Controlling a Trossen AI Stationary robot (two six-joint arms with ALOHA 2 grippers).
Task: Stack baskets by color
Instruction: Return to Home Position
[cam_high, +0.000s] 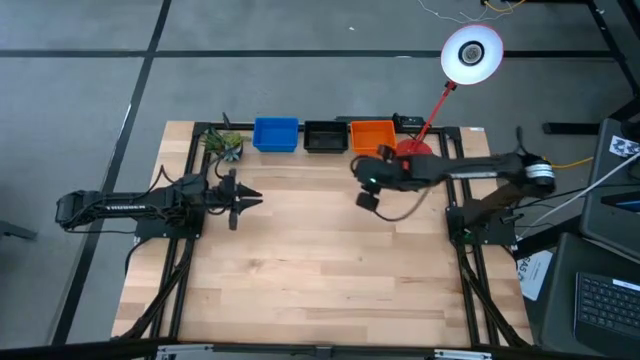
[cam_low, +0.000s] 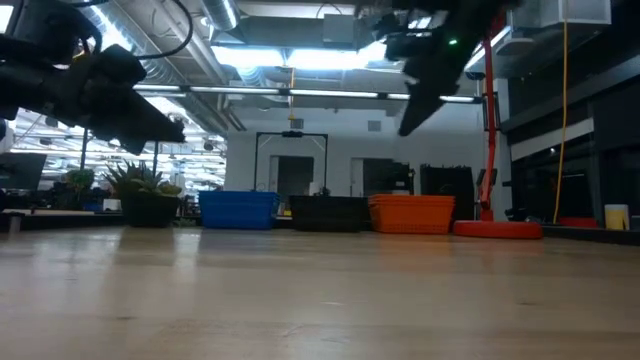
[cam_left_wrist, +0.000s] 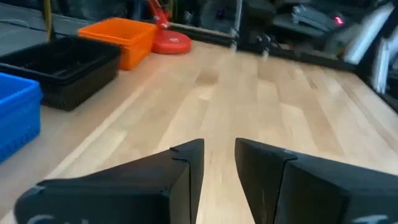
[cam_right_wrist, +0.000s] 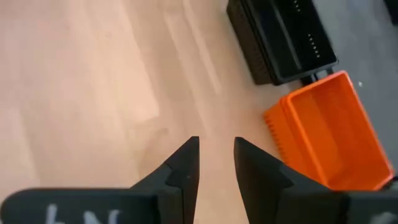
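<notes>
Three baskets stand in a row on their bottoms along the table's far edge: blue, black mesh-walled and orange. My right gripper hangs above the table, just on the near side of the orange basket, slanting down. It is open by a narrow gap with nothing in it. My left gripper waits at the table's left, pointing level toward the right. It is also narrowly open and holds nothing.
A red desk lamp stands with its round base right of the orange basket, its white head beyond the far edge. A small green plant sits left of the blue basket. Bare wood spreads across the middle and near side.
</notes>
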